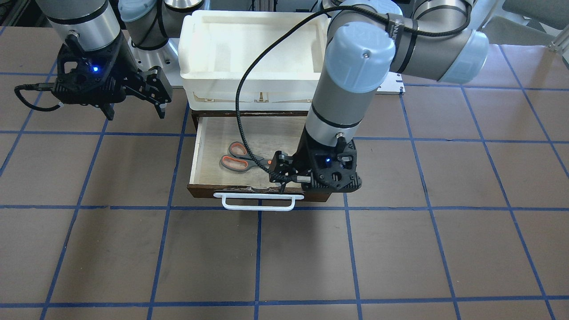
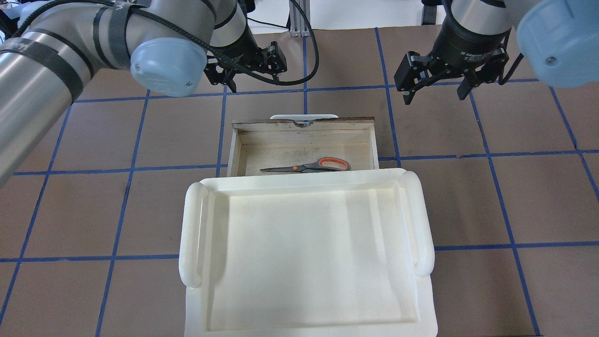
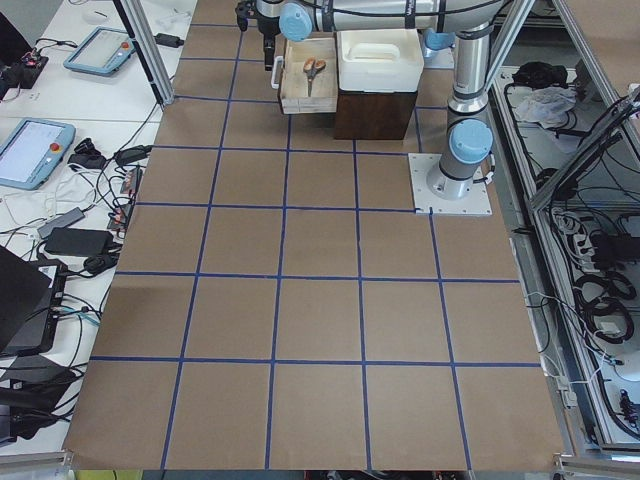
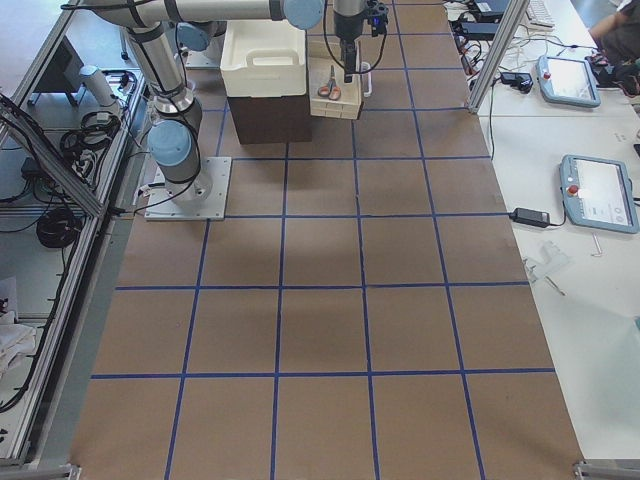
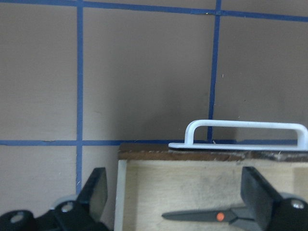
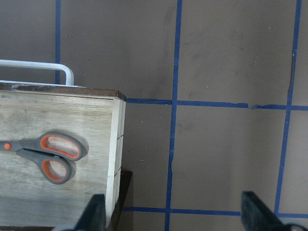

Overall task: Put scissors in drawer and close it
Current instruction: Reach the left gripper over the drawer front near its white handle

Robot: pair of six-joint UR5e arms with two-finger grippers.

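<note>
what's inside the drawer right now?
Only the scissors, lying flat on the plywood floor of the drawer. Its rear is covered by the white tray, so that part can't be seen.

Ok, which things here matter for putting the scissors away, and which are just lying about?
For the job:
scissors, lying in the drawer
drawer, open, with white handle
left claw, open, above the drawer

Just there:
white tray above the drawer
right claw, open, aside
</note>
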